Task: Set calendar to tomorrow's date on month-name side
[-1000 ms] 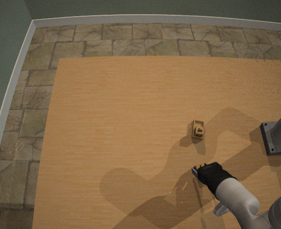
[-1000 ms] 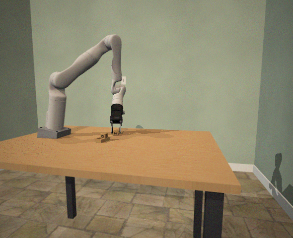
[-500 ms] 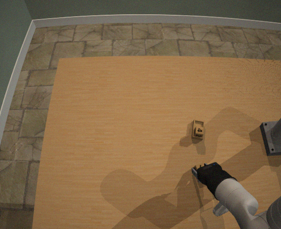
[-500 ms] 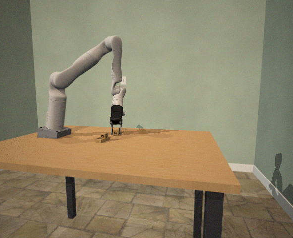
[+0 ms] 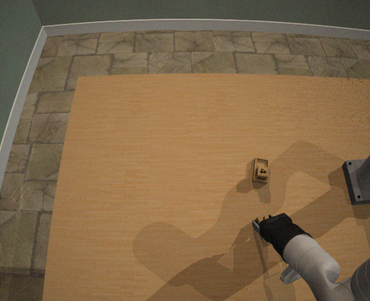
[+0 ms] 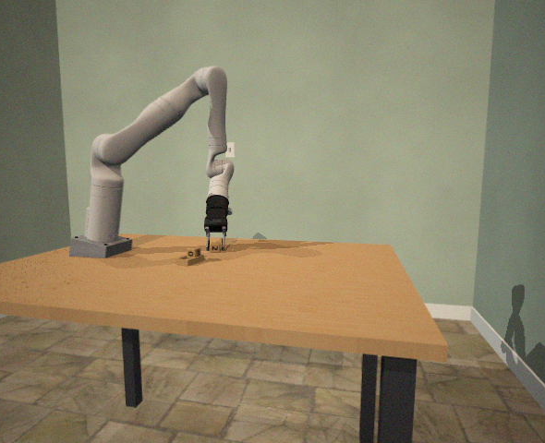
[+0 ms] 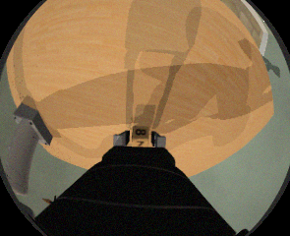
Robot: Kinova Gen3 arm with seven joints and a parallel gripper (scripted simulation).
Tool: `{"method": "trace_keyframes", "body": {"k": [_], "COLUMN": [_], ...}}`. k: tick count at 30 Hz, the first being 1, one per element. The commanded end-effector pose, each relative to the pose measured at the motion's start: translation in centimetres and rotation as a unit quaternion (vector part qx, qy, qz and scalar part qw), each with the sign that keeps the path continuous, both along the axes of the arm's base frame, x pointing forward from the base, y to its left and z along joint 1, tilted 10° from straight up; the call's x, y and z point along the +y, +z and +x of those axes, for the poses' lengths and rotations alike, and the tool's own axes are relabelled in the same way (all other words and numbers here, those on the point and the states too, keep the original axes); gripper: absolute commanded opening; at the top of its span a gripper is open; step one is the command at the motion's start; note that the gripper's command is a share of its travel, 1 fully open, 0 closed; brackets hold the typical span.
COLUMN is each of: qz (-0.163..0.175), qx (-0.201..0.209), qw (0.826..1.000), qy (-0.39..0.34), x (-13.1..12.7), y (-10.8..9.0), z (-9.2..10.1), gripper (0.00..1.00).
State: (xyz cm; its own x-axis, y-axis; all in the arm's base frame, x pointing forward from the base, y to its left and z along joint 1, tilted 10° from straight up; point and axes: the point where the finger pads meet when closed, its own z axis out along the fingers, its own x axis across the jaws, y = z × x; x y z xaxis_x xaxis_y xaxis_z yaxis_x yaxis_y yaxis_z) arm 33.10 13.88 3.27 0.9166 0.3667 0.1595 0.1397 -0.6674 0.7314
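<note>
The wooden tray (image 5: 254, 167) (image 6: 185, 262) lies on the table. One cube (image 5: 262, 171) (image 6: 194, 253) stands in one half of it, with a 4 on top; the other half is empty. A second cube (image 6: 214, 247) (image 7: 141, 134) is on the table outside the tray. It shows a 2 towards the exterior camera, and an 8 plus another digit in the wrist view. My gripper (image 5: 260, 220) (image 6: 215, 248) (image 7: 140, 136) is open and pointing down, its fingers on either side of this second cube with gaps beside it. The month's name is not legible.
The robot's base (image 5: 367, 181) (image 6: 100, 245) (image 7: 32, 123) stands on the table (image 5: 146, 145) (image 6: 263, 286) (image 7: 86, 49). The tray is a short way from the gripper, on the exterior view side. The arm's shadows fall across the wood.
</note>
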Motion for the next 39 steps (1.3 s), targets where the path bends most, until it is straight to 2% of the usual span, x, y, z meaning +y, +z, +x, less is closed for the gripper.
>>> {"method": "trace_keyframes", "body": {"k": [1, 19, 20, 39], "qz": [0.000, 0.000, 0.000, 0.000], "qx": [0.000, 0.000, 0.000, 0.000], "qw": [1.000, 1.000, 1.000, 1.000], "qy": [0.000, 0.000, 0.000, 0.000], "x": [0.02, 0.02, 0.02, 0.02], "y": [0.05, 0.05, 0.05, 0.05], "z": [0.02, 0.02, 0.02, 0.02], "gripper": [0.87, 0.87, 0.57, 0.57]}}
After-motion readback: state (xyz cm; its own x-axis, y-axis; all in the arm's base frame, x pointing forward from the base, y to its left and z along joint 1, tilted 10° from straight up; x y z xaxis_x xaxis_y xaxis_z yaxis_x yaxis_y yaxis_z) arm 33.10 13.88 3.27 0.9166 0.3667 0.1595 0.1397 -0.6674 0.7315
